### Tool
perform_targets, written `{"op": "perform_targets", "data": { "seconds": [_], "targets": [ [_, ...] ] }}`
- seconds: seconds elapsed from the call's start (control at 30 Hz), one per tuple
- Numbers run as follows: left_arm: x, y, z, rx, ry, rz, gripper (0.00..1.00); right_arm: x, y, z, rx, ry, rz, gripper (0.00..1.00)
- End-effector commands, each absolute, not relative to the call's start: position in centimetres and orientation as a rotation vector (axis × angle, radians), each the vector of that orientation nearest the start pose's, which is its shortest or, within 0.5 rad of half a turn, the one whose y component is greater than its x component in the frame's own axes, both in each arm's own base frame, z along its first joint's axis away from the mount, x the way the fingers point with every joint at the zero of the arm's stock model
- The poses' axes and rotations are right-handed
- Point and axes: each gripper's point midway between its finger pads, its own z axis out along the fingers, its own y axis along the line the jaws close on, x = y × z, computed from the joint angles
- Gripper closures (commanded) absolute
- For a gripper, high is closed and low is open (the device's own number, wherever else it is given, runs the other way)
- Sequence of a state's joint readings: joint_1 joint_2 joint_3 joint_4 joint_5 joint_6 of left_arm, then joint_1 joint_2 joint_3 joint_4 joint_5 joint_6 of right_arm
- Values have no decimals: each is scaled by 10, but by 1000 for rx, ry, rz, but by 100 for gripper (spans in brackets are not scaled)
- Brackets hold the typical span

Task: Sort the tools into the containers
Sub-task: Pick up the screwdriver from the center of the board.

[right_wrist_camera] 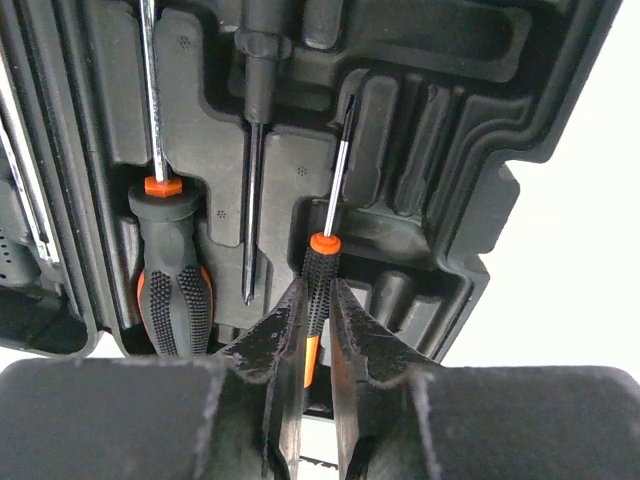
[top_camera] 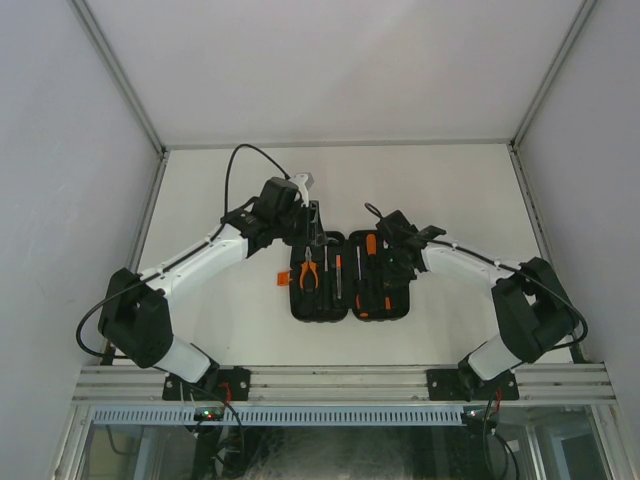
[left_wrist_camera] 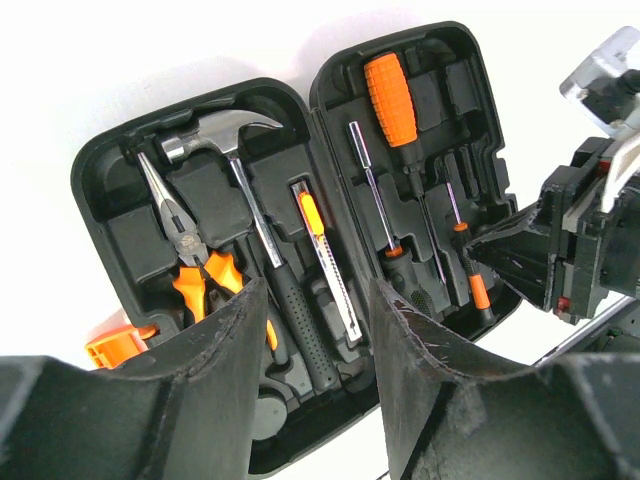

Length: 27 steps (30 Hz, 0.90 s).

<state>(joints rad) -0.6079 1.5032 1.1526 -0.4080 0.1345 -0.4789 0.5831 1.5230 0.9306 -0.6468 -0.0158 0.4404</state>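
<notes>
Nearly done, by my read; pliers (left_wrist_camera: 190,245), hammer (left_wrist_camera: 215,130) and big orange screwdriver (left_wrist_camera: 392,100) sit in slots of the open case (left_wrist_camera: 95,170); right hand (right_wrist_camera: 317,290) pinches the small screwdriver (right_wrist_camera: 322,265) in the case's right half, probably not fully seated; left hand (left_wrist_camera: 318,300) spread, empty, by the case's left half.

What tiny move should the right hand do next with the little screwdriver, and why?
Probably open the right gripper a little and let go. It pinches the little screwdriver by the handle, and the thin shaft already lies along a moulded groove in the tool case. I cannot tell whether it is pressed fully in, so a gentle push down first might help.
</notes>
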Motion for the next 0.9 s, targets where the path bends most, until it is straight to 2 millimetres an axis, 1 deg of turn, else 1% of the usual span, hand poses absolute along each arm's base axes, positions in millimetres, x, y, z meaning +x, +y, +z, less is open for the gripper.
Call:
{"op": "perform_targets", "data": {
  "seconds": [0.0, 0.3, 0.37, 0.73, 0.87],
  "targets": [
    [308, -264, 153, 220, 2410, -686, 51, 235, 182, 43, -220, 2862, 251, 88],
    [309, -263, 152, 213, 2412, -685, 51, 224, 173, 25, -231, 2966, 148, 96],
    [308, -262, 151, 214, 2413, -684, 51, 222, 172, 20, -234, 2985, 132, 100],
    [308, -260, 149, 209, 2419, -682, 51, 212, 168, -6, -273, 3070, 11, 100],
    [309, -257, 148, 197, 2419, -682, 51, 207, 167, -18, -283, 3104, -27, 100]
  ]
}}
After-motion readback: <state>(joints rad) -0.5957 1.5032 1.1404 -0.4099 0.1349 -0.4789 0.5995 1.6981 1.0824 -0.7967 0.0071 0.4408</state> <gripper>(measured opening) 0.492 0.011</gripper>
